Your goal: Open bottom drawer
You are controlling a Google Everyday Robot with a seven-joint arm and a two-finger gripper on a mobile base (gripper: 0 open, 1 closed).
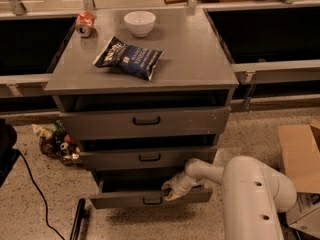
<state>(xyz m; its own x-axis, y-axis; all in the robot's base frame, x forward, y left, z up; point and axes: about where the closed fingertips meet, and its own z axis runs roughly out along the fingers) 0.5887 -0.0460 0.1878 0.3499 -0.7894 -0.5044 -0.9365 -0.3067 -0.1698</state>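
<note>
The grey cabinet has three drawers. The bottom drawer (120,198) is the lowest and shallowest, with a small black bar handle (152,201) at its centre. It stands pulled out a little, with a dark gap above its front. My gripper (170,190) is at the drawer's top edge, just right of and above the handle, at the end of my white arm (250,194) coming in from the lower right. The middle drawer (147,158) and the top drawer (145,121) sit further back.
On the cabinet top (200,59) lie a blue chip bag (127,57), a white bowl (139,22) and a red can (85,24). Litter (57,143) lies on the floor at left, a black cable (35,184) beside it, a cardboard box (300,154) at right.
</note>
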